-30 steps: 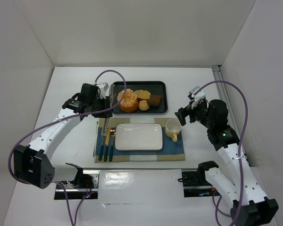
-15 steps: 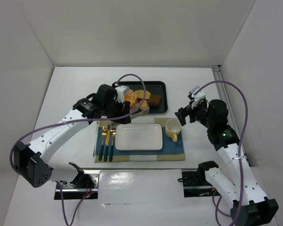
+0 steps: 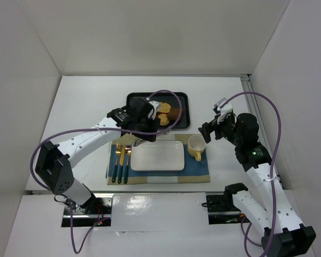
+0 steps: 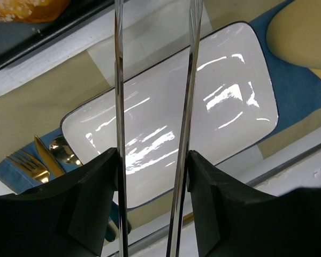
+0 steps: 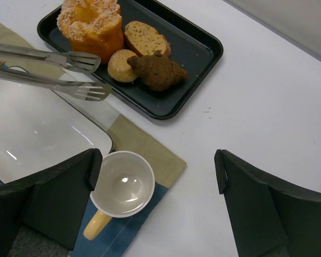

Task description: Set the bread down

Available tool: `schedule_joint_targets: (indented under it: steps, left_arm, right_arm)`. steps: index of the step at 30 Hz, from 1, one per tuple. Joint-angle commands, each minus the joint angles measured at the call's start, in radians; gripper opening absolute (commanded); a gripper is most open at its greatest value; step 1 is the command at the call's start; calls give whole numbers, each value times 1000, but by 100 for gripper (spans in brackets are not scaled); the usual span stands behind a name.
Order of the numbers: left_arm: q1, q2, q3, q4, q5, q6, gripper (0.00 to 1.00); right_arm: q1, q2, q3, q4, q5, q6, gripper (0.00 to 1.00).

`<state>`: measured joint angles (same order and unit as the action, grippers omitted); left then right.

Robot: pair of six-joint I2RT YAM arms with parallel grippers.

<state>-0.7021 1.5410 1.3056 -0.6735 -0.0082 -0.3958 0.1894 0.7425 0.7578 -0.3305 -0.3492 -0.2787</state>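
Observation:
The bread [image 5: 121,65], a small round golden bun, lies in the black tray [image 5: 198,48] between the orange ruffled pastry [image 5: 93,21] and a brown croissant [image 5: 158,69]. It also shows in the top view [image 3: 164,120], just beyond my left arm. My left gripper [image 4: 152,160] [image 3: 143,128] is shut on metal tongs [image 4: 119,80]. In the right wrist view the tongs' tips [image 5: 93,64] stand apart and empty, just left of the bun, over the tray's front edge. My right gripper [image 5: 155,160] [image 3: 208,131] is open and empty, hovering right of the yellow cup [image 5: 123,183].
A white rectangular plate [image 3: 157,155] [image 4: 171,118] lies on a blue and tan placemat [image 3: 198,168]. Gold cutlery [image 3: 120,158] lies left of the plate. An oval bread slice [image 5: 144,37] lies in the tray. White walls close in the table on three sides.
My left arm has swung right from the tray's left side to the tray's front edge, carrying the tongs. It now covers the orange pastry in the top view. The right arm has not moved.

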Motion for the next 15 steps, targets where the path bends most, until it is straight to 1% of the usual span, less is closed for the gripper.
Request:
schedule_joint_targets:
  steps: [1, 9, 13, 15]
  left_arm:
    - [-4, 4, 57, 15, -61, -3, 66]
    - [-4, 62, 110, 6, -79, 6, 66]
    - [19, 88, 119, 6, -79, 15, 66]
    - [48, 99, 119, 17, -68, 15, 66]
  right_arm:
    - [-1, -14, 9, 1, -4, -8, 100]
    - [-1, -14, 9, 1, -4, -8, 100]
    - [-1, -5, 9, 1, -4, -8, 100]
    - [-1, -5, 9, 1, -4, -8, 100]
